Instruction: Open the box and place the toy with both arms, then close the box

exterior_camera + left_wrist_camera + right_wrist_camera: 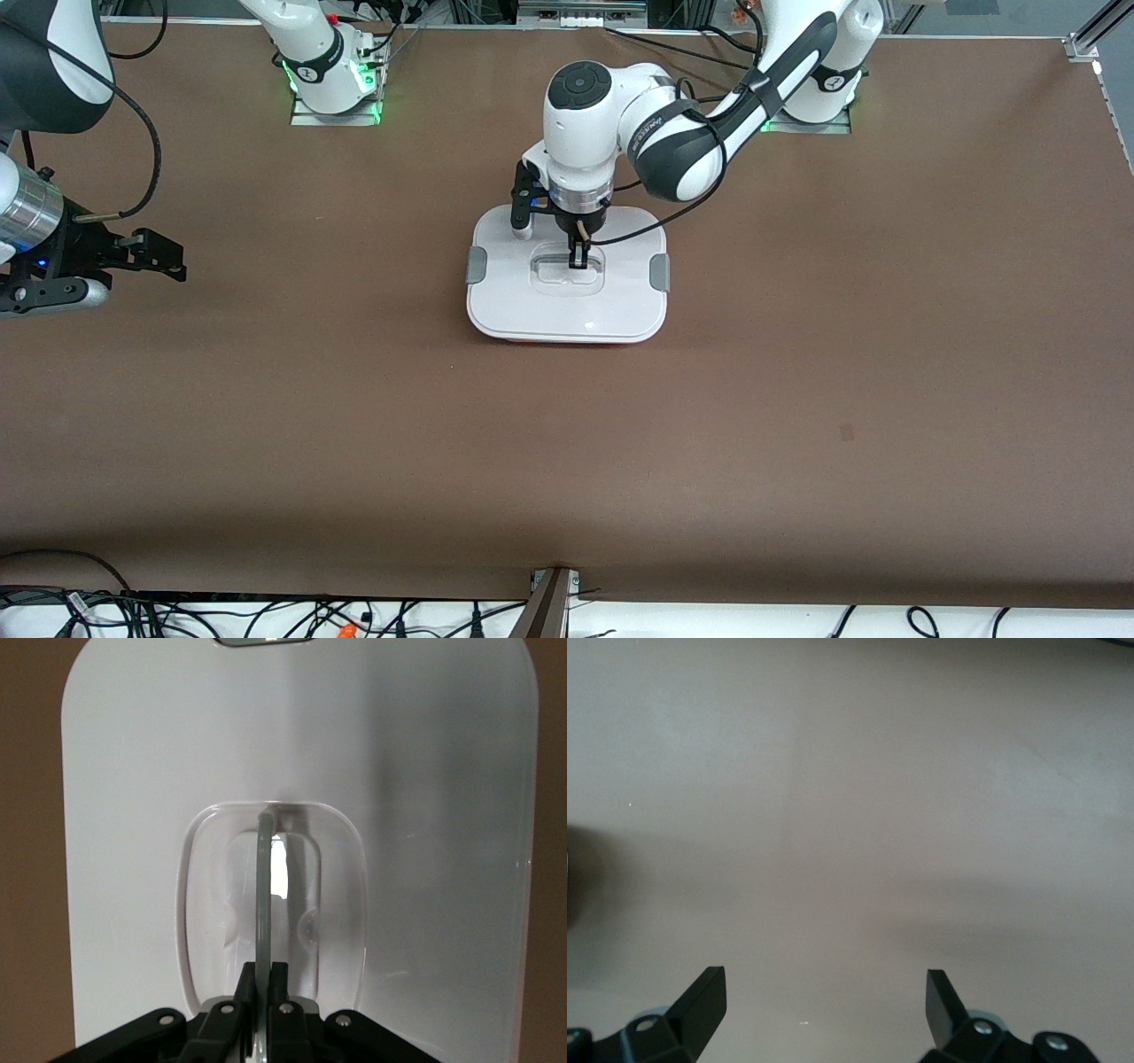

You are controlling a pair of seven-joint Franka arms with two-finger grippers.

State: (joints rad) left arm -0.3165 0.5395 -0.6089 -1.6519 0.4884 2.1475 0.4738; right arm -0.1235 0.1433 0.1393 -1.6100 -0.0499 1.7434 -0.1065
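The box stands in the middle of the table with its white lid on and a grey clip on each side. My left gripper is down on the lid and shut on the clear handle in the lid's recess. In the left wrist view the fingers pinch the thin upright handle over the white lid. My right gripper waits open and empty over bare table toward the right arm's end, as the right wrist view also shows. The toy is out of view.
The brown table spreads wide around the box. The two arm bases stand along the edge farthest from the front camera. Cables lie past the table's near edge.
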